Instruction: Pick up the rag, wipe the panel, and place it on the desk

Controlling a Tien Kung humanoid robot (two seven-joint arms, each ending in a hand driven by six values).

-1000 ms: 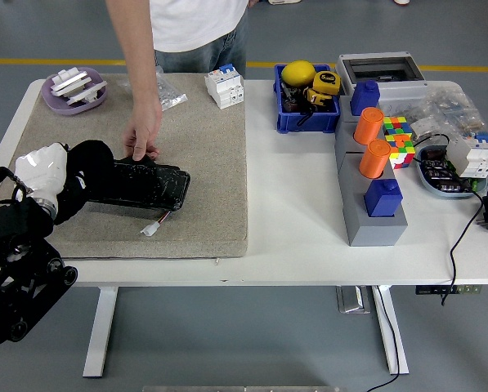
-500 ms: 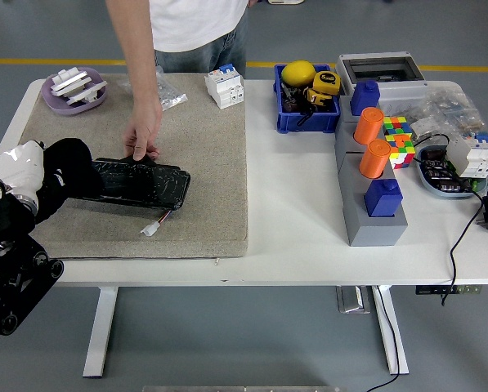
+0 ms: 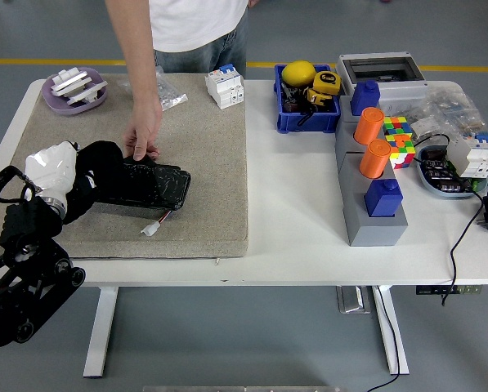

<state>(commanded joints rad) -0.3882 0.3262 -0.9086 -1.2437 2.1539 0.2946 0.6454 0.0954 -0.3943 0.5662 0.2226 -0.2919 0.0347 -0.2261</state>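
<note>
The left robot hand (image 3: 55, 175), white-shelled, comes in from the near left and presses a black rag (image 3: 95, 175) onto the left end of the panel (image 3: 145, 184); its fingers are buried in the cloth, closed on it as far as can be seen. The panel is a dark, glossy slab lying flat on a beige mat (image 3: 194, 163) that covers the left half of the white worktop (image 3: 293, 212). A small white connector (image 3: 151, 229) on a short wire lies on the mat just near the panel's near edge. A person stands at the far side; 1 hand (image 3: 142, 139) reaches down and rests its fingertips on the panel's far edge, just right of the rag. The right robot hand is out of view. On the mat's far left corner sits a purple dish (image 3: 74, 91) with white parts in it, and a white breaker (image 3: 225, 86) stands at the mat's far right corner. Right of the mat, a blue bin (image 3: 306, 114) holds a yellow ball and a tape measure. Further right stands a grey block (image 3: 373, 216) carrying 2 orange cylinders (image 3: 369, 125) and blue caps, with a colour cube (image 3: 397, 139) beside it.
</note>
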